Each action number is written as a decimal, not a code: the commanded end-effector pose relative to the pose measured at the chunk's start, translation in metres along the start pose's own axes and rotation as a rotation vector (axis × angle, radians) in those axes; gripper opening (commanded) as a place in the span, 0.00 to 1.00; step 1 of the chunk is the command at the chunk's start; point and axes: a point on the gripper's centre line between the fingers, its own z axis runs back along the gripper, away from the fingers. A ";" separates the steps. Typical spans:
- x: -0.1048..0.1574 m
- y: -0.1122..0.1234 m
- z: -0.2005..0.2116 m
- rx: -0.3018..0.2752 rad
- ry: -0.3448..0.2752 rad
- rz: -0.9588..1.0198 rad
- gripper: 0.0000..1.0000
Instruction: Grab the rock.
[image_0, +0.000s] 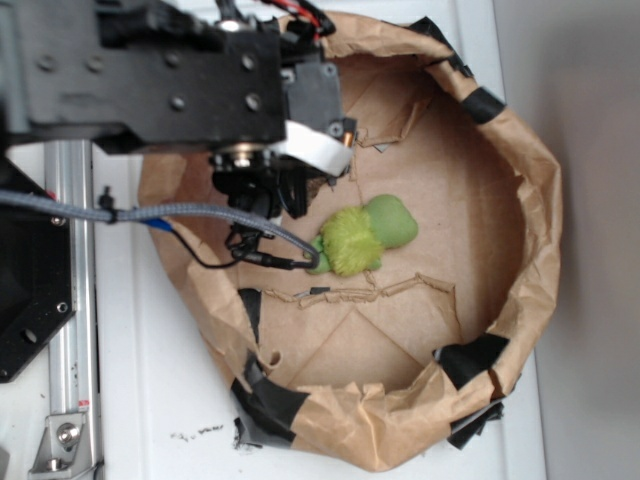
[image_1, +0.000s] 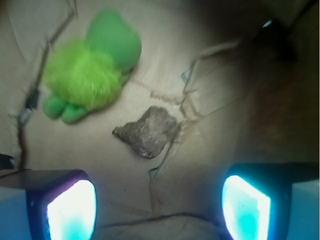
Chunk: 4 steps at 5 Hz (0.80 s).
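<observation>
The rock (image_1: 148, 131) lies flat on the brown-paper floor of the paper-walled basket (image_0: 520, 260), a small, dark, rough-faced chunk with a blunt point toward the left of the wrist view. It sits loose, touching nothing but the paper, just beside a torn, lifted seam in the paper lining (image_1: 192, 80). Up and to the left of the rock, near but apart from it, rests the green plush toy (image_1: 92, 67), fuzzy in the middle with smooth green ends. In the exterior view the rock itself is hidden under the arm; only the toy shows on the basket floor.

The gripper (image_1: 159, 205) hangs above the rock with its jaws spread wide, the two lit fingertips (image_1: 72, 210) standing at either side of the bottom edge of the wrist view and nothing between them. The rock sits ahead of the gap, roughly centred between the two pads but not yet inside them.

This looks like the approach step: lined up, not yet lowered. The next move likely calls for a short advance toward the rock and a descent until the pads bracket its narrower sides, then closing. The toy seems far enough off not to be caught; the raised paper seam beside the rock could snag a finger.
</observation>
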 end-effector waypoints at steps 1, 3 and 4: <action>0.020 -0.001 -0.025 -0.001 -0.013 -0.099 1.00; 0.016 0.003 -0.044 -0.025 0.017 -0.190 1.00; 0.011 0.006 -0.044 -0.024 0.017 -0.188 1.00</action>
